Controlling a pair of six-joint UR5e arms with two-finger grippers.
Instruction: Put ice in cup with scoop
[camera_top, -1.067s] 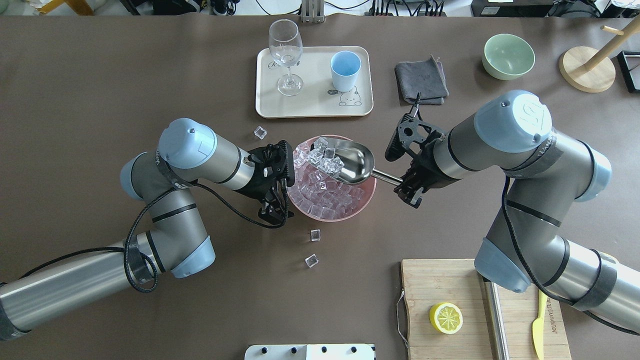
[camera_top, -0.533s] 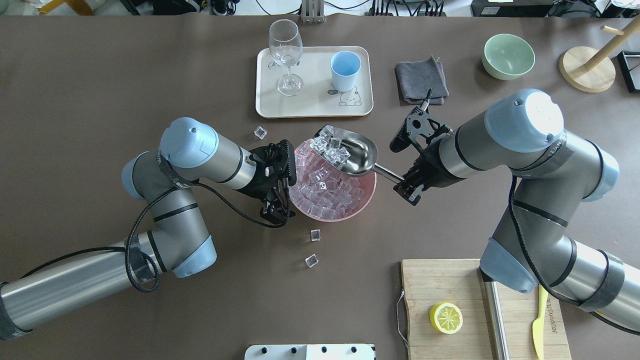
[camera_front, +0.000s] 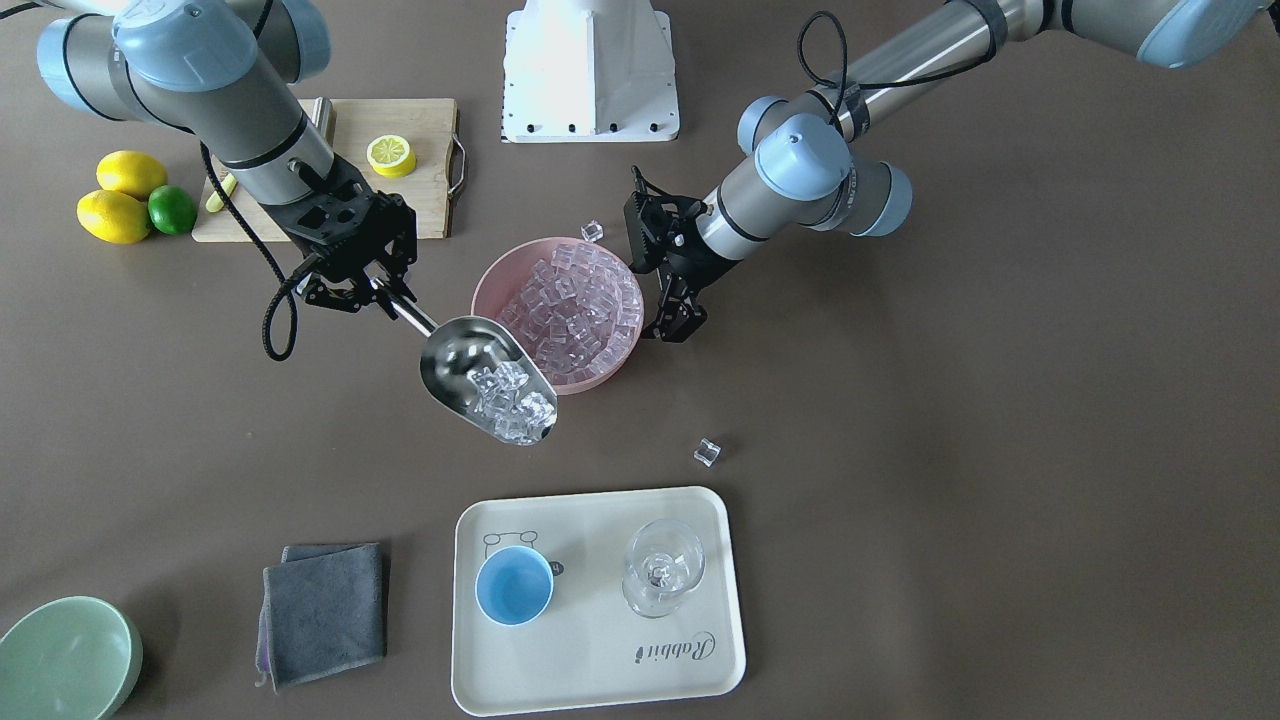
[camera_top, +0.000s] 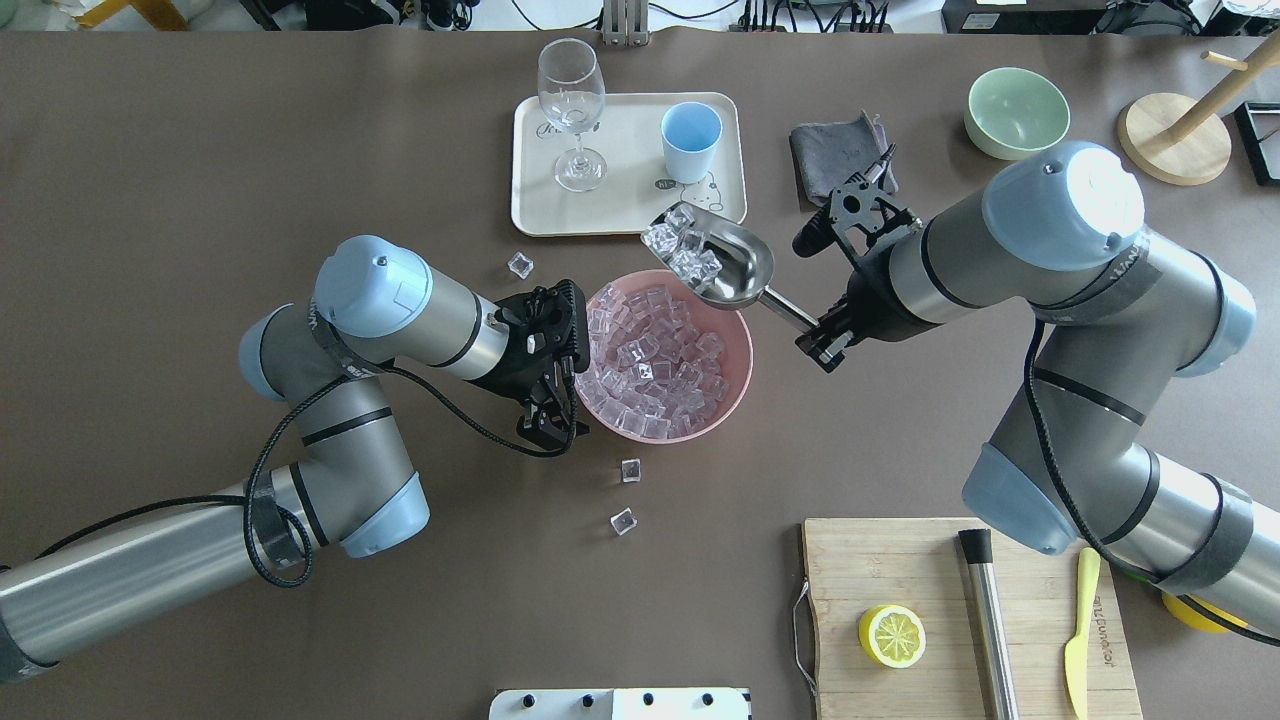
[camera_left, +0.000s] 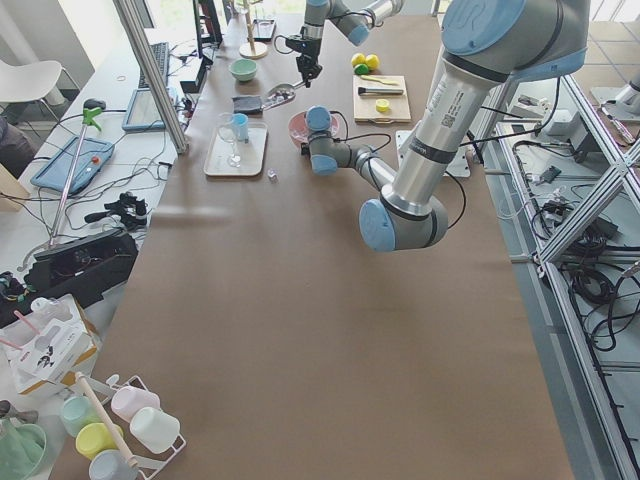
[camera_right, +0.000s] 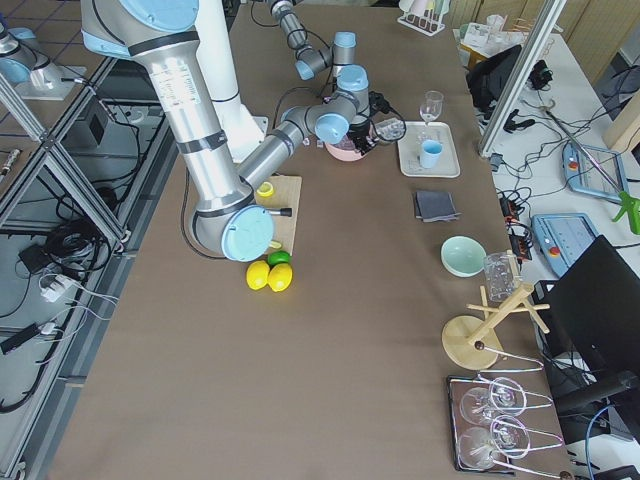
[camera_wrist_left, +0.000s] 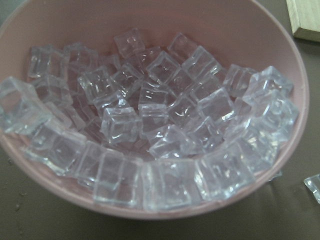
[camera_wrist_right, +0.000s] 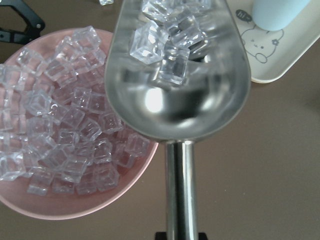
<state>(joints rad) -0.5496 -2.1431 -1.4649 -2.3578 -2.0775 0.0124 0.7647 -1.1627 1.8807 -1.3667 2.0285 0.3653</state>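
My right gripper (camera_top: 822, 345) is shut on the handle of the steel scoop (camera_top: 735, 270), also seen in the front view (camera_front: 455, 365). The scoop holds several clear ice cubes (camera_top: 683, 250) and hangs above the table between the pink bowl (camera_top: 738, 385) and the tray (camera_top: 620, 215). Its mouth is over the tray's near edge. The light-blue cup (camera_top: 690, 140) stands upright on the tray, just beyond the scoop. The bowl holds a heap of ice (camera_top: 650, 365). My left gripper (camera_top: 552, 430) hovers beside the bowl's left rim, fingers wide open, holding nothing.
A wine glass (camera_top: 572, 110) stands on the tray left of the cup. Three loose cubes lie on the table (camera_top: 519, 264) (camera_top: 630, 470) (camera_top: 623, 520). A grey cloth (camera_top: 835, 150), a green bowl (camera_top: 1016, 112) and a cutting board (camera_top: 900, 570) are on the right.
My right gripper has lifted the loaded scoop out of the pink bowl and carried it away from the robot, toward the tray and cup. The left arm has not moved.
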